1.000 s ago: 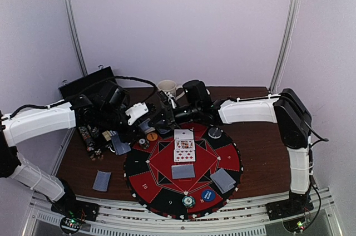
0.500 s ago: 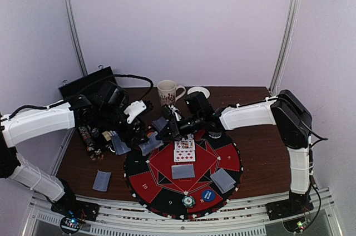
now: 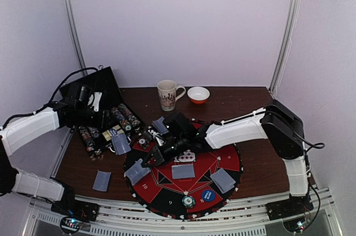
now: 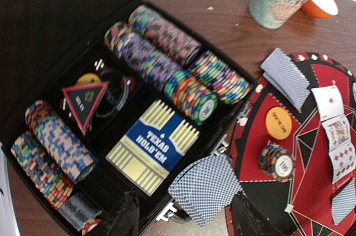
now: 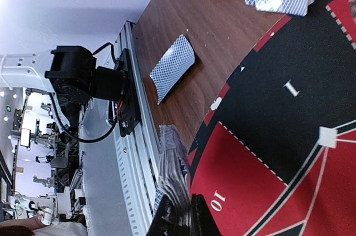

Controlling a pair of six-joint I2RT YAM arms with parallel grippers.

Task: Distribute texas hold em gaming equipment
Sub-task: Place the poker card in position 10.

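Swung across from the far side of the mat (image 3: 229, 161), the right gripper (image 3: 151, 158) now hangs over its near-left edge, jaws clamped on a stack of blue-backed cards (image 3: 137, 172). The left gripper (image 3: 92, 102) has pulled back above the open case (image 3: 105, 80), jaws apart and empty. Dealing looks underway; next the stack needs lowering flat there, then release.

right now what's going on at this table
A poker set is being dealt out. The right end effector is shut on a stack of blue-backed cards at the left edge of the round mat, where other cards and a few chips already lie. The left end effector hangs open over the open chip case, holding nothing.
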